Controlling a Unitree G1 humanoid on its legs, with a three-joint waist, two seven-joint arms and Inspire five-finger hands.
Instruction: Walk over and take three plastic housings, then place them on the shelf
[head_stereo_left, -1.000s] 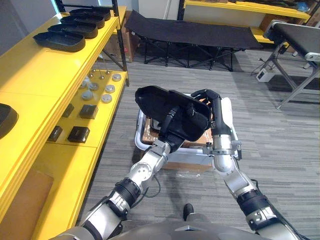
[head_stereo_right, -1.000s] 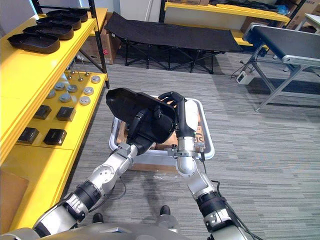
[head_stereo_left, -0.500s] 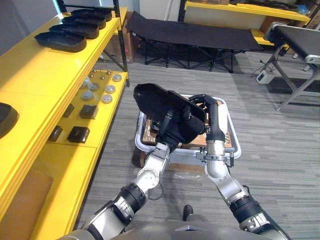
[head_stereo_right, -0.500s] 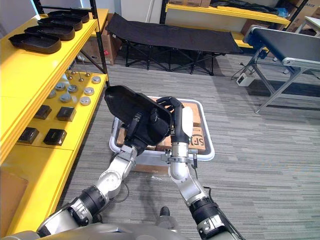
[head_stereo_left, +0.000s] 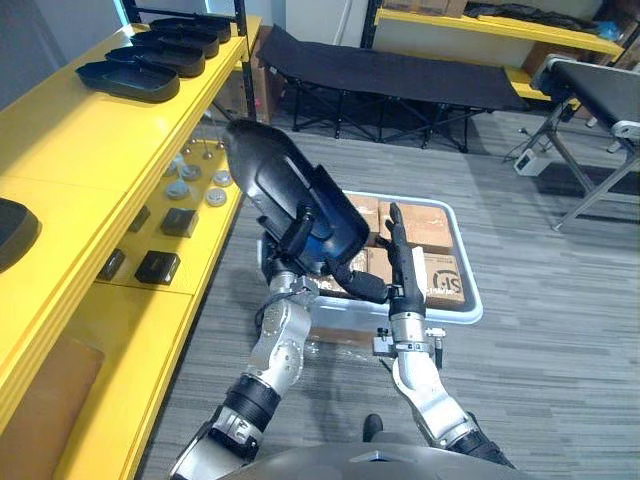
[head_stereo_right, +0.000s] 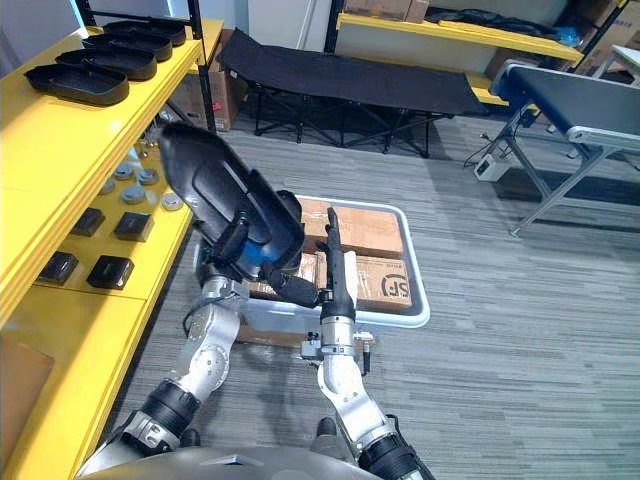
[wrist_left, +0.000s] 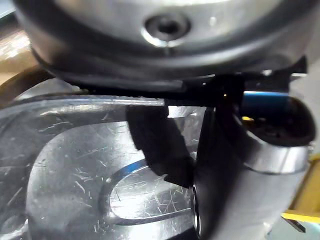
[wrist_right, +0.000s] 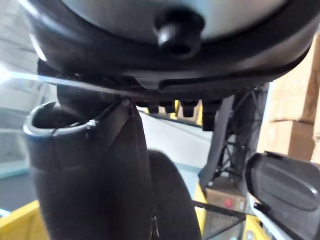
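You have one black plastic housing (head_stereo_left: 285, 190), a long glossy shell with a rounded end. It is held up by the left hand (head_stereo_left: 306, 240) and tilted steeply, rounded end high, just beside the yellow shelf (head_stereo_left: 70, 140). Four more black housings (head_stereo_left: 128, 80) lie flat in a row at the far end of the shelf's top.

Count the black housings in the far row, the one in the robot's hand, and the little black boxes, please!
Black housings in the far row on the top shelf: 4
Black housing held in the left hand: 1
Little black boxes on the lower shelf: 4
Total: 9
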